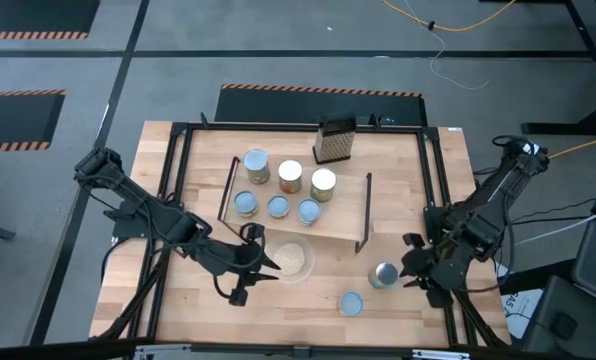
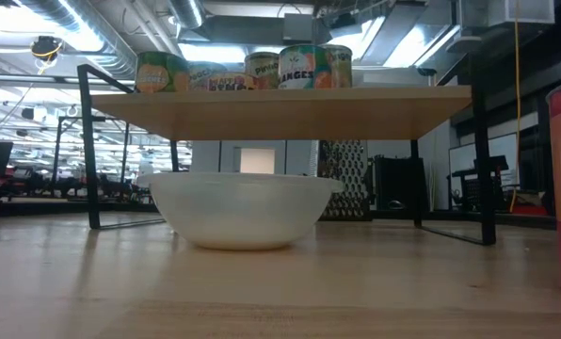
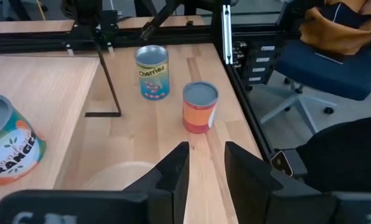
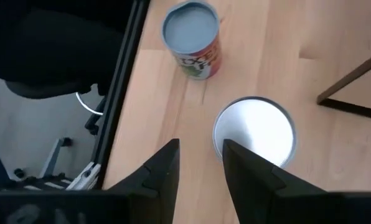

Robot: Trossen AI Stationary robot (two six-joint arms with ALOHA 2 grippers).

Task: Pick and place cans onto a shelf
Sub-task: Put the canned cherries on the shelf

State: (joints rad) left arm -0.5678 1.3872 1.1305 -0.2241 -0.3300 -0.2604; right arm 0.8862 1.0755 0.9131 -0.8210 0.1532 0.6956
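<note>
Now the right gripper hangs with fingers parted and empty, just beside the silver-topped can on the tabletop, seemingly lining up a grab. Left gripper waits open over the dish; six cans sit on the shelf.

- This place is looking like a robotics laboratory inside a big industrial hall, not a home.
- A grey concrete floor is lying around the light wooden table with black metal rails, and orange-and-black striped warning tape is marking zones on it.
- A yellow cable is running loose over the floor.
- In the low view, bare silver ventilation ducts and bright ceiling lamps are hanging above an open room with many desks far behind.
- A blue office chair on wheels is standing beside the table.
- Two dark robot arms are sitting at the table's sides.
</note>
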